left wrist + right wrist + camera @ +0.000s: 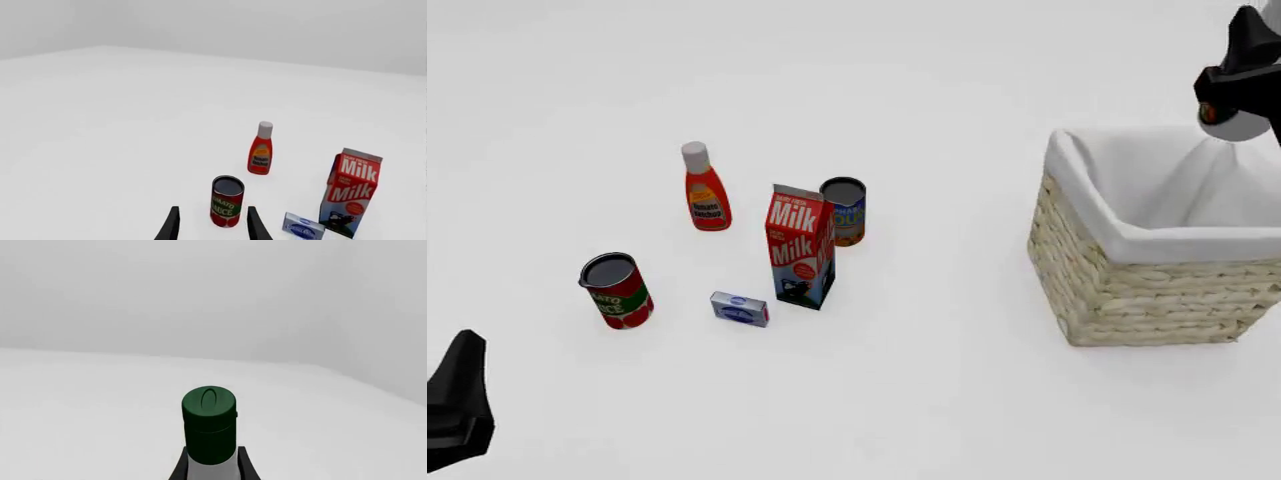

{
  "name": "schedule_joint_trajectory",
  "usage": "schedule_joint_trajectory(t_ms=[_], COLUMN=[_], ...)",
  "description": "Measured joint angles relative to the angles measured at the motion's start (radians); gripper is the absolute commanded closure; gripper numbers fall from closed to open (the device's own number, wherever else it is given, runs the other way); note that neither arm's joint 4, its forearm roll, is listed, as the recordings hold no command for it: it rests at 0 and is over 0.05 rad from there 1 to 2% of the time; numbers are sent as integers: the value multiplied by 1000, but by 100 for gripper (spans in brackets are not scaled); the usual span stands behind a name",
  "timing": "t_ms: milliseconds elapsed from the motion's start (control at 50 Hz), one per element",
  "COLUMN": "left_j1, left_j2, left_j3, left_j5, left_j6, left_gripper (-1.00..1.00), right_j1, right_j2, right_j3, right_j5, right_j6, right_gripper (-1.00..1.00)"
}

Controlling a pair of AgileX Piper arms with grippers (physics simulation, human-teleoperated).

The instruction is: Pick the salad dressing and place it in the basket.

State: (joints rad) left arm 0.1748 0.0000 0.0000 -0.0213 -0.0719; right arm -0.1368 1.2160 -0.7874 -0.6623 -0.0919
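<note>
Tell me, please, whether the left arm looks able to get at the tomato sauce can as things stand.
Probably yes: the left gripper is open with the tomato sauce can just ahead between its fingers, and nothing stands between them; the small blue box sits off to the side.

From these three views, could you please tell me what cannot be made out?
- Salad dressing: right wrist view shows only cap and neck; its label is cut off by the lower edge. In the front view only a white bit shows under the right pincer.
- Basket: its floor is hidden by the cloth and near wall; its right side is cut off.
- Left pincer: only its fingertips show.
- Small blue box: print too small to read.
</note>
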Motion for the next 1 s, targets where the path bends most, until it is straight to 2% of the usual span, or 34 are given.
schedule_joint_trajectory(t_ms=[460,740,1000], left_j1=[5,10,17], left_j2=[0,0,0], left_j3=[0,0,0], left_j5=[21,30,36], left_j6=[-15,-22,-28], left_gripper=[-100,-100,-100], right_j1=[-55,-54,-50], right_j2=[194,284,337], right_j3=[-28,-81,-113], right_j5=[-76,-58,-35], right_j6=[51,64,55], right_gripper=[100,100,100])
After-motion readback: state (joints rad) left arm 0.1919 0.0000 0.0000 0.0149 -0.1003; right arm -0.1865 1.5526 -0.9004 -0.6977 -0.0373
